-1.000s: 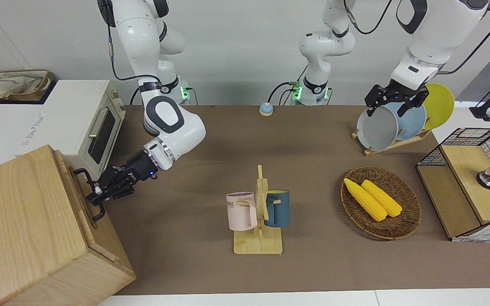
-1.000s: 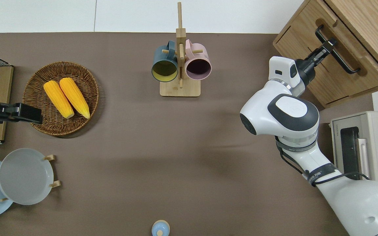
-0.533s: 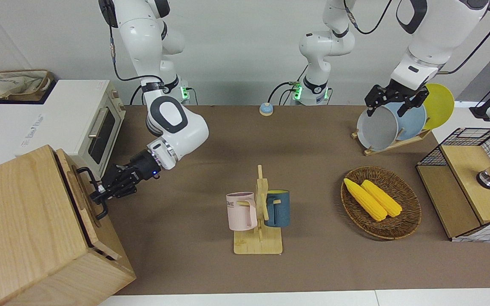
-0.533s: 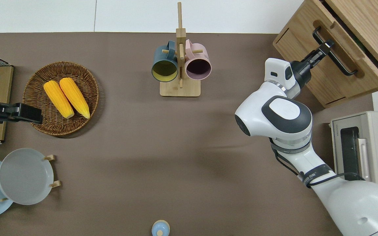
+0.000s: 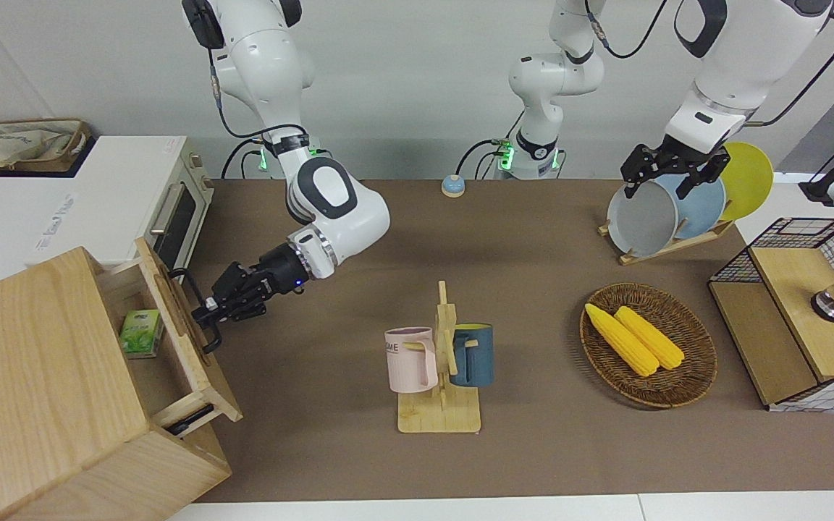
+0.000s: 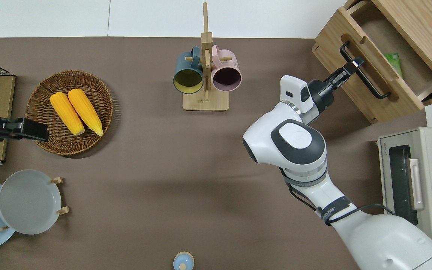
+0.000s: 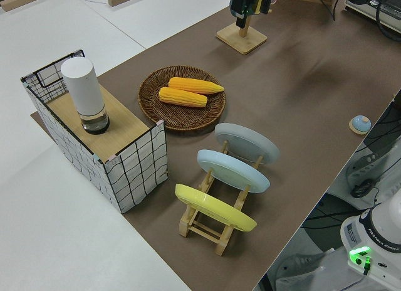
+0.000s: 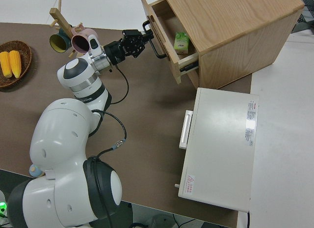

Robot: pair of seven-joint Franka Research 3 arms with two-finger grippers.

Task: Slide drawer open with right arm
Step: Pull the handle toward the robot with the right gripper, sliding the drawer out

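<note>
We see the drawer (image 5: pixel 171 340) of the wooden cabinet (image 5: pixel 33 405), at the right arm's end of the table, pulled well out, with a small green box (image 5: pixel 140 333) inside. We judge it stiff and rather light, sliding straight on its rails; the black bar handle (image 6: pixel 364 71) is the good place to hold. The right gripper (image 6: pixel 351 65) is at this bar, and its fingers seem closed around it, though the view is small. The left arm is parked.
</note>
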